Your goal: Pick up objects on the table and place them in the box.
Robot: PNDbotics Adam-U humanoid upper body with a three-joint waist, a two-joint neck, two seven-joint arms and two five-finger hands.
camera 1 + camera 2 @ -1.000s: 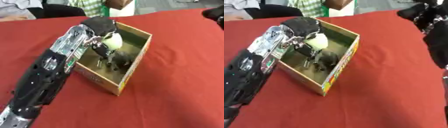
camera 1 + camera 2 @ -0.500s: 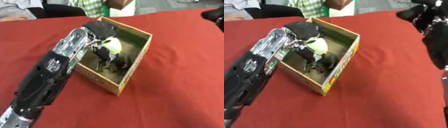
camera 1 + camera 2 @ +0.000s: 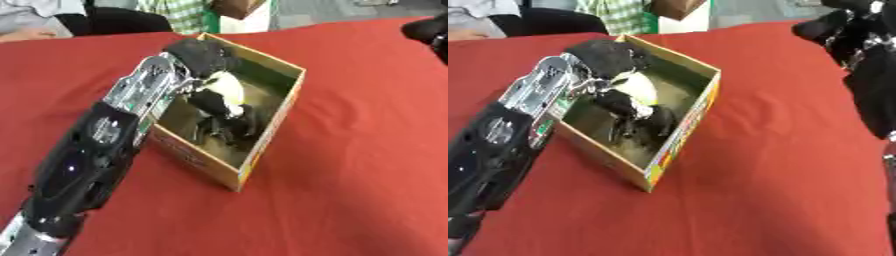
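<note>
Left hand (image 3: 203,55) down inside the box (image 3: 278,112), fingers opening to let go of a pale, rounded object (image 3: 226,90) | object sits low over dark items, probably for release | right hand (image 3: 846,30) far right above the counter (image 3: 367,150), fingers unclear.

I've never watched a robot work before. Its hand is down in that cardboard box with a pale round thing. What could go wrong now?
The left hand reaches over the box wall, fingers opening to let go of the pale round object. Lifting out, the arm might catch the near wall and drag or tip the box. If the fingers do not open fully, the object could come back out with them. Dark items already lie beneath, so it may land on them and roll.
</note>
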